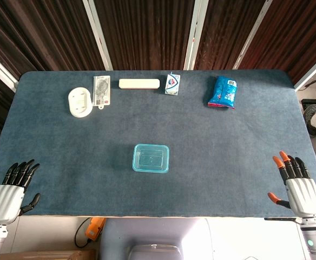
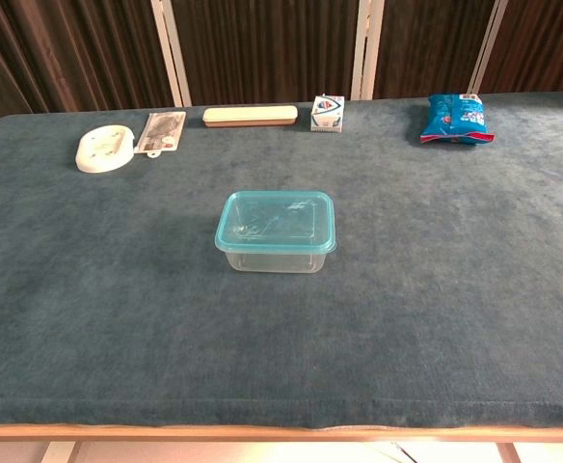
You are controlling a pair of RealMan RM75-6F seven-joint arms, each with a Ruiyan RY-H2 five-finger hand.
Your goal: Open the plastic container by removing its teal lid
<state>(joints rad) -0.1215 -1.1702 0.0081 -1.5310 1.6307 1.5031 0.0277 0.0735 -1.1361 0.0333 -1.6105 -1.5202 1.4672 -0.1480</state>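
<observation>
Head view: a dark blue cloth-covered table [image 1: 66, 162] seen from above. Near its middle sits a clear plastic container [image 2: 274, 253] with its teal lid [image 1: 151, 157] still on. The left hand [image 1: 11, 190] hovers at the near left corner, the right hand [image 1: 298, 187] at the near right corner; both are empty with fingers extended and thumbs held out, well apart from the container. Along the far edge lie a white round dish [image 1: 80, 102], a clear packet [image 1: 101, 90], a cream case [image 1: 139, 83], a small carton [image 1: 172, 84] and a blue snack bag [image 1: 223, 91].
</observation>
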